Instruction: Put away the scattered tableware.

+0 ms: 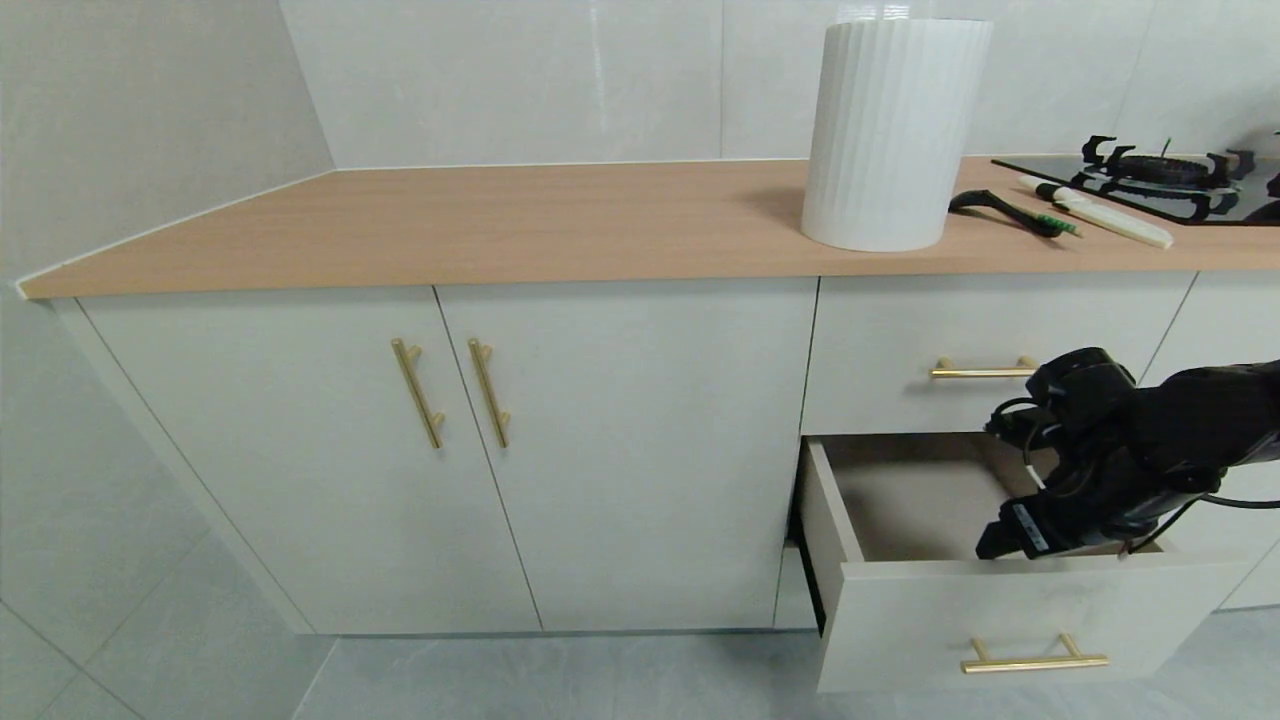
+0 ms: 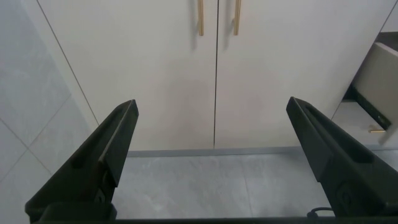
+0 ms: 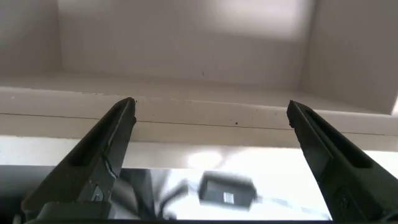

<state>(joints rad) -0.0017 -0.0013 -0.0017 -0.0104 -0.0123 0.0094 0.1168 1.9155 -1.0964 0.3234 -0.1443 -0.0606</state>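
With the right tool spread wide and empty over the open drawer, it should rise clear of the drawer's front wall towards the utensils on the tabletop, far right beside the white canister, and take one by its handle.

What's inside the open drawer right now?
The drawer shows a bare floor and walls, nothing lying on the visible part. The right tool, open, hangs over its front edge; the arm covers the floor's right side.
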